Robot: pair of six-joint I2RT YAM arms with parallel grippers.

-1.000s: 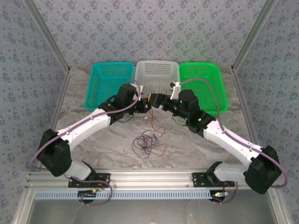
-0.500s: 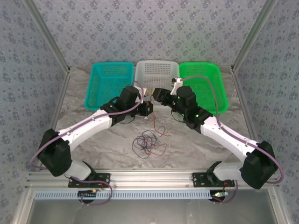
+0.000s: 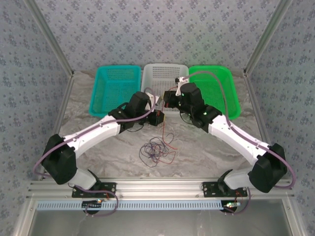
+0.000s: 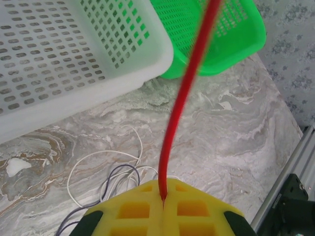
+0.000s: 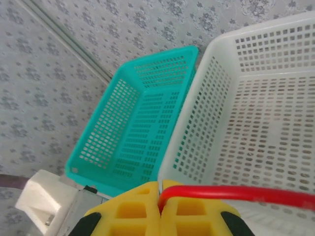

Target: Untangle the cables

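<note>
The cables (image 3: 156, 150) lie in a loose tangle on the table (image 3: 211, 147), about midway left to right and nearer the arm bases than the baskets. One strand, the red cable (image 4: 184, 93), leaves the heap and rises to the left claw (image 3: 158, 118), which hangs just far of the tangle. In the left wrist view that claw (image 4: 162, 196) is fully closed, its yellow pads pinching the red cable, which runs on straight and upward out of frame. Below it on the marbled top curl a white cable (image 4: 106, 154) and a dark cable (image 4: 115, 172), both part of the heap.

The right claw (image 3: 169, 98) sits a little farther and to the right, over the near rim of the white basket (image 3: 165, 76). In the right wrist view this claw (image 5: 160, 194) is also closed tight on the red cable, which leads away to the right.

Three baskets stand side by side along the far edge: a teal basket (image 3: 110, 88) on the left, the white one in the middle, a green basket (image 3: 219, 86) on the right.
</note>
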